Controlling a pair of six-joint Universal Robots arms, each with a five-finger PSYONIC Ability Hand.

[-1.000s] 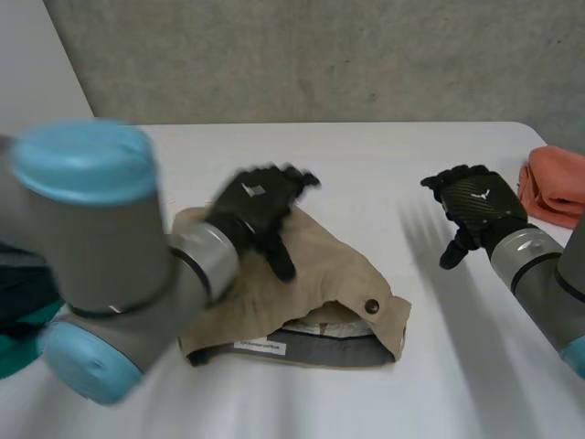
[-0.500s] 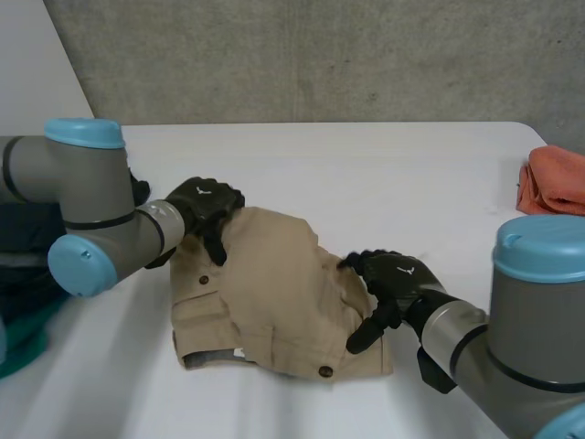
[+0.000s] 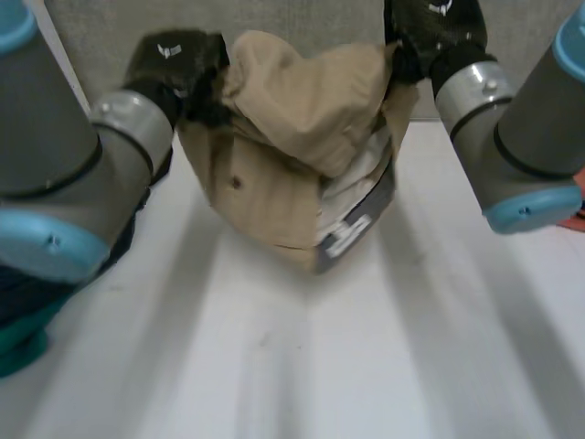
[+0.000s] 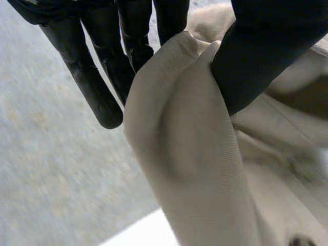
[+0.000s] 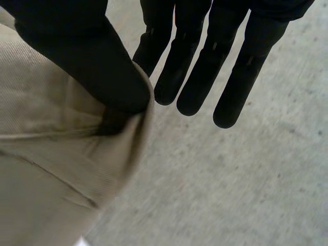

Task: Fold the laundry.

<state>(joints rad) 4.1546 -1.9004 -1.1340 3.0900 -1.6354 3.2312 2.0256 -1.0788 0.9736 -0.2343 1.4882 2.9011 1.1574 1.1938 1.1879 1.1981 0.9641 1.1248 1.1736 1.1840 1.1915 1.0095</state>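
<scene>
Two hands on one tan garment [image 3: 292, 119]. Head view: left hand [image 3: 174, 64] and right hand [image 3: 434, 27] each grip a top edge, and the cloth hangs bunched over the white table [image 3: 274, 366]. Teal bin-like thing [image 3: 18, 343] at the table's left, contents can't tell. L wrist view: thumb pins cloth vs fingers [image 4: 87, 77]. R wrist view: thumb clamps the edge, fingers [image 5: 230, 77] straight. Step looks like shake-out; next you'd lay it flat, no creases.

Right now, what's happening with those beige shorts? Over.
Left hand pinches one upper edge, right hand the other. Beige shorts hang bunched between them, above the white table. Teal item at table's left, apart.
</scene>
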